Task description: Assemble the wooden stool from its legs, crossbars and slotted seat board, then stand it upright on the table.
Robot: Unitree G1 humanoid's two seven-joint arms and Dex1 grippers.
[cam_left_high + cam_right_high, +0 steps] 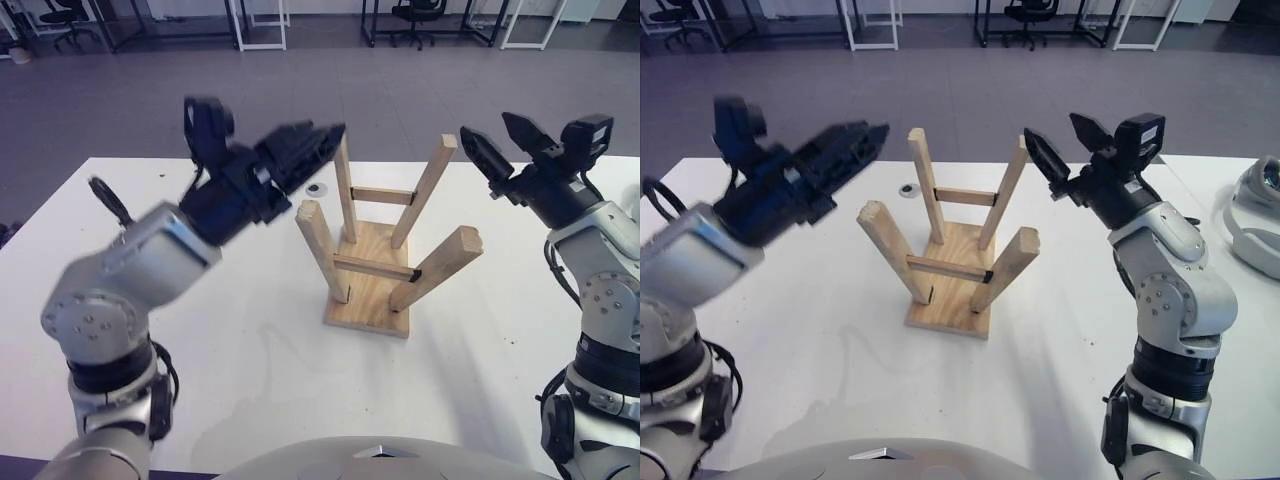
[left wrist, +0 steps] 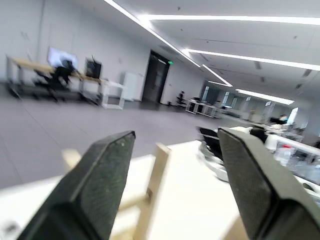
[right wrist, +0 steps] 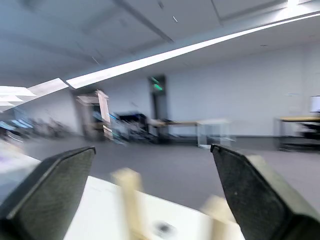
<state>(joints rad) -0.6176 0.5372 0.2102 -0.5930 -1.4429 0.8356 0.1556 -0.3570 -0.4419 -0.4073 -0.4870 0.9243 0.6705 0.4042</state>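
One stool (image 1: 375,270) sat upside down on the white surface (image 1: 200,340): one seat board (image 1: 368,305) lying flat, four legs (image 1: 318,250) pointing up, two crossbars (image 1: 382,195) joining them. The left tool (image 1: 335,132) hung spread beside a far leg's top. The right tool (image 1: 490,130), also spread, hung near another.

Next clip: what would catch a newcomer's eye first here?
The wooden stool stands out first. It sits upside down at the middle of the white table, seat board flat on the tabletop and four legs splayed upward with two crossbars between them. Next come the two black hands, both open and raised: the left hand and the right hand flank the tips of the far legs.
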